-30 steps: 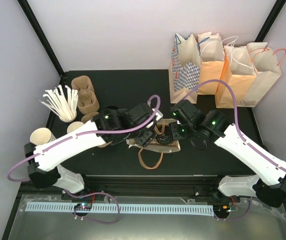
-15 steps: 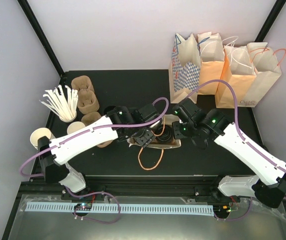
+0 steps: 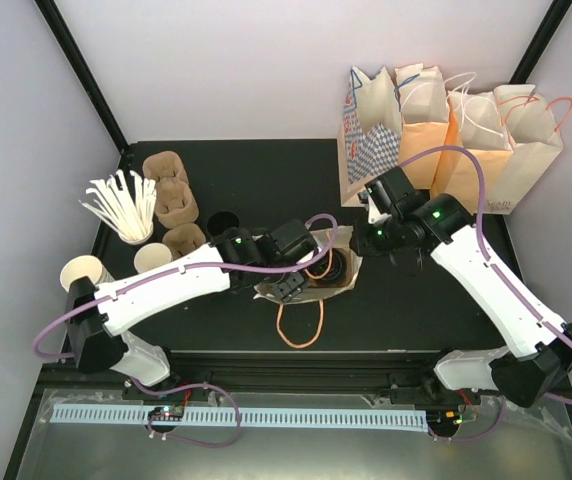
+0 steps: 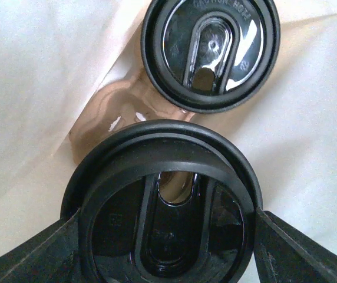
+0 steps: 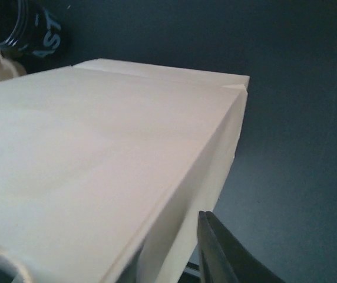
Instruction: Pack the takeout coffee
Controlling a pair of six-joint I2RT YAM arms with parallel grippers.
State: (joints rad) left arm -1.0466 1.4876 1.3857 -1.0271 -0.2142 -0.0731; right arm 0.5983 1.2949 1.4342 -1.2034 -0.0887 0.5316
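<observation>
Well, close up, the takeout coffee (image 4: 167, 230) shows only its round black lid with a long raised sip slot; the cup body is hidden beneath. It sits gripped between the left fingers (image 4: 301, 250), one against each side of the rim, inside the pale paper bag (image 4: 45, 88) on the bench (image 3: 246, 180). Just beyond it is a second lidded cup (image 4: 211, 53). Farther off, the right fingers (image 5: 218, 250) hover by the bag's outer corner; whether they're parted I can't tell.
</observation>
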